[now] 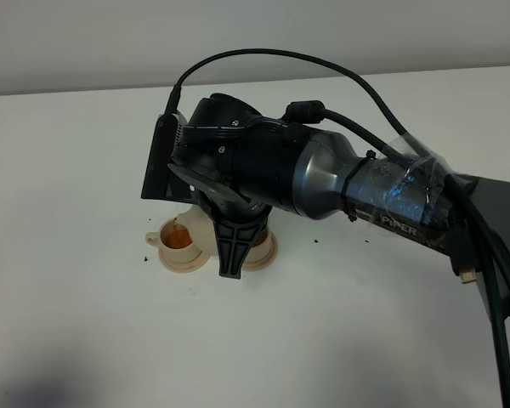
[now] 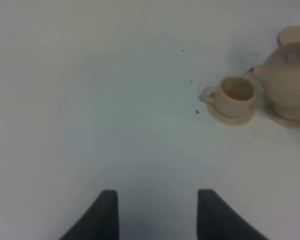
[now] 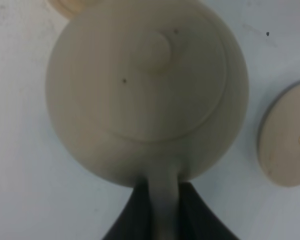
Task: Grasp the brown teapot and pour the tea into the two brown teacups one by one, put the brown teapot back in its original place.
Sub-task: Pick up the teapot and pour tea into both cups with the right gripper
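The right claw (image 3: 162, 210) was clamped on the loop handle of the brown teapot (image 3: 145, 90). In the high view this was just left of centre, with the pot mostly hidden under the wrist. Its spout was pouring into a teacup (image 1: 179, 238) holding orange tea on its cup saucer (image 1: 183, 263). A bare round saucer (image 3: 287, 135) lay near the teapot. The left claw (image 2: 157, 215) stood open over the desk (image 2: 90, 100), well apart from the cup.

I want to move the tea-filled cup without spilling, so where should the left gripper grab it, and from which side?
Probably its small side handle, pinched from the open-table side, left in the high view. The handle sticks out away from the teapot, which crowds the teacup's other side; keep it upright, since tea sits inside.
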You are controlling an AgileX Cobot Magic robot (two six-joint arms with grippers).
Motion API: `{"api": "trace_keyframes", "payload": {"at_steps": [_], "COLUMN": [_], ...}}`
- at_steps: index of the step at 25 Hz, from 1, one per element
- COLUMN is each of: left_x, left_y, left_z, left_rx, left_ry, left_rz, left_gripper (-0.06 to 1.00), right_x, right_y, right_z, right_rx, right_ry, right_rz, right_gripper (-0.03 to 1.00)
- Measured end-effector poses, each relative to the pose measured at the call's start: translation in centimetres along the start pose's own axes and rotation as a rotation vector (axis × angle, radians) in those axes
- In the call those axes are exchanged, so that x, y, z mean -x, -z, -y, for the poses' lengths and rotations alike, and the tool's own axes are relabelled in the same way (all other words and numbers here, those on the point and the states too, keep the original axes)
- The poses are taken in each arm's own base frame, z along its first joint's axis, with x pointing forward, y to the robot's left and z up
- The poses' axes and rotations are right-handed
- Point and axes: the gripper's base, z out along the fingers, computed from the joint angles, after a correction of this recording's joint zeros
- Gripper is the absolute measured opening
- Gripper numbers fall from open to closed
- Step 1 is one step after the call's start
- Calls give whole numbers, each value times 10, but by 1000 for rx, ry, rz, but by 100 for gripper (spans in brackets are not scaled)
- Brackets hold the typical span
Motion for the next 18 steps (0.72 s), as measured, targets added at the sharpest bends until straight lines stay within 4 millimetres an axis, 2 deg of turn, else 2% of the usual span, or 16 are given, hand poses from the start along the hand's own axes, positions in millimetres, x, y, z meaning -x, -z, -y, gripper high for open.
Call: {"api": "trace_keyframes", "payload": {"at_steps": [18], "left_x": [0], "left_y": [0], "left_z": [0], "left_rx": [0], "left_ry": [0], "left_rz": [0], "left_gripper": [41], "right_x": [0], "right_y": [0], "right_z": [1], "right_rx": [-15], "right_ry": [16], "right_rz": [-4], "right_gripper": [12]}}
